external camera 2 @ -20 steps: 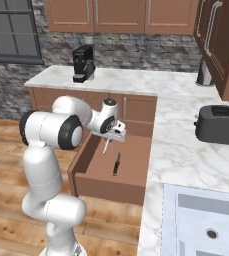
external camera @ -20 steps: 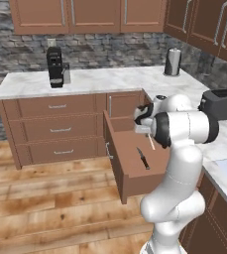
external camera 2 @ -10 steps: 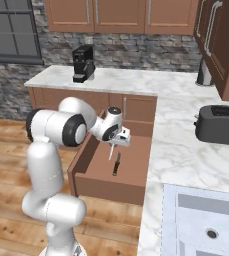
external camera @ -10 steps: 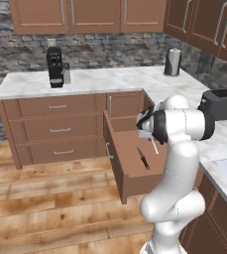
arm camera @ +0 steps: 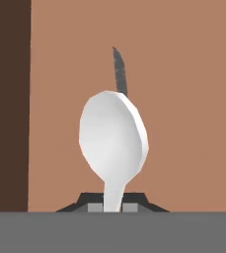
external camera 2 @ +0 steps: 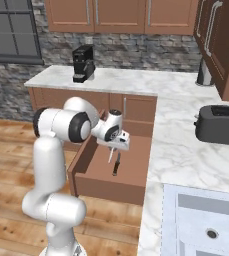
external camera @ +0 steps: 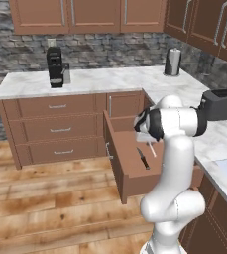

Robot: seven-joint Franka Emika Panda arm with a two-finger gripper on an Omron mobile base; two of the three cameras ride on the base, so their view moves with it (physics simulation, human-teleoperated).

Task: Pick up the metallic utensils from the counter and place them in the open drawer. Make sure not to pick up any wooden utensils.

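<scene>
My gripper (external camera 2: 117,145) is shut on the handle of a white metallic spoon (external camera 2: 110,156), which hangs bowl-down over the open drawer (external camera 2: 107,186). In the hand view the gripper (arm camera: 112,208) pinches the spoon (arm camera: 113,141) just below its bowl, with the drawer floor (arm camera: 188,123) behind. A dark-handled metallic knife (external camera 2: 116,164) lies on the drawer's floor, its grey blade (arm camera: 119,71) showing past the spoon. From the left, the gripper (external camera: 146,143) holds the spoon (external camera: 152,149) above the knife (external camera: 143,161) inside the drawer (external camera: 116,155). The wooden utensils are out of view.
A marble top (external camera: 110,79) over the lower cabinets carries a black coffee machine (external camera: 55,67), a paper-towel holder (external camera: 172,61) and a black toaster (external camera 2: 218,124). A sink (external camera 2: 206,222) sits at the lower right. Shut drawers (external camera: 60,130) stand left of the open one, above a wooden floor.
My gripper has moved down and toward the drawer's front with the spoon in it. The knife in the drawer has not moved.
</scene>
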